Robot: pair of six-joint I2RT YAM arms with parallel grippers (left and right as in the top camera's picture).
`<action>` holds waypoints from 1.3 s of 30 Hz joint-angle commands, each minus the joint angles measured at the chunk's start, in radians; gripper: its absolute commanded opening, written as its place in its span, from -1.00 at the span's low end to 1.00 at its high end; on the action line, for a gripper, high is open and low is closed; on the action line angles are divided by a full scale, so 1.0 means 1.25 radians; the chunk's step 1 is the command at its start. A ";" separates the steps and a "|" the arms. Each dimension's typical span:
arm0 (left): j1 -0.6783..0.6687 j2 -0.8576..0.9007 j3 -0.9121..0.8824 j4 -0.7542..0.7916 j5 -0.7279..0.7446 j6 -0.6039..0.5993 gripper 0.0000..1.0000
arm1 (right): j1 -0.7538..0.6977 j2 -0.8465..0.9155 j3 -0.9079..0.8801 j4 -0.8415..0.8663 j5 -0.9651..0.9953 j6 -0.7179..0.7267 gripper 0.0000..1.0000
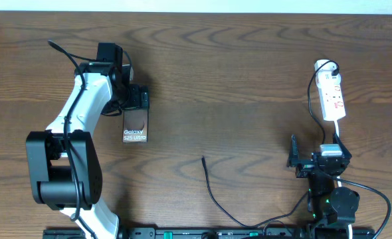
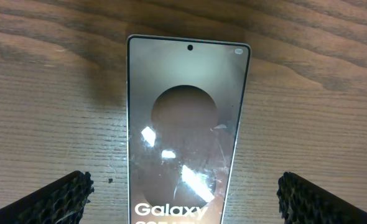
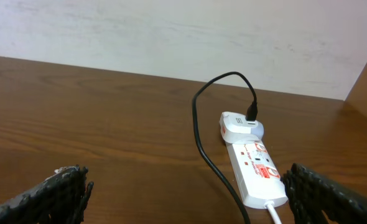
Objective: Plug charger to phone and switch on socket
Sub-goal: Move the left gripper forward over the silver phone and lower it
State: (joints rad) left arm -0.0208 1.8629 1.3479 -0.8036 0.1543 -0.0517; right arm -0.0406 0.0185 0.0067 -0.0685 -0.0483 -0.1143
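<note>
The phone (image 1: 135,126) lies flat on the wooden table at the left, with white "Galaxy" lettering facing up. In the left wrist view the phone (image 2: 186,112) fills the middle. My left gripper (image 1: 135,105) (image 2: 183,199) is open, its jaws on either side of the phone and apart from its edges. The socket (image 1: 333,97) (image 3: 258,174) is a white strip with red markings at the far right. The charger cable (image 1: 212,192) (image 3: 199,134) runs from a white adapter (image 3: 241,126) on the strip, and its free tip (image 1: 204,158) lies on the table at centre. My right gripper (image 1: 317,147) (image 3: 186,193) is open and empty, just short of the strip.
The strip's white cord (image 3: 275,213) leaves its near end toward my right arm. A pale wall (image 3: 171,31) stands behind the table's far edge. The black cable loops along the front edge near the right arm's base (image 1: 332,206).
</note>
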 commanded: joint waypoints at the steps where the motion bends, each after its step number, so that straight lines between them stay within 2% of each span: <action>1: 0.002 0.005 -0.015 0.004 -0.017 0.005 0.96 | 0.007 -0.004 -0.001 -0.003 0.004 -0.005 0.99; 25: -0.021 0.005 -0.114 0.084 -0.029 0.027 0.96 | 0.007 -0.004 -0.001 -0.003 0.004 -0.005 0.99; 30: -0.067 0.005 -0.132 0.119 -0.096 0.026 0.96 | 0.007 -0.004 -0.001 -0.003 0.004 -0.005 0.98; 39: -0.076 0.005 -0.132 0.130 -0.106 0.019 0.96 | 0.007 -0.004 -0.001 -0.003 0.004 -0.005 0.99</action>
State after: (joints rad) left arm -0.1238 1.8629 1.1877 -0.6449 0.0505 -0.0257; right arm -0.0406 0.0185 0.0067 -0.0685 -0.0483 -0.1139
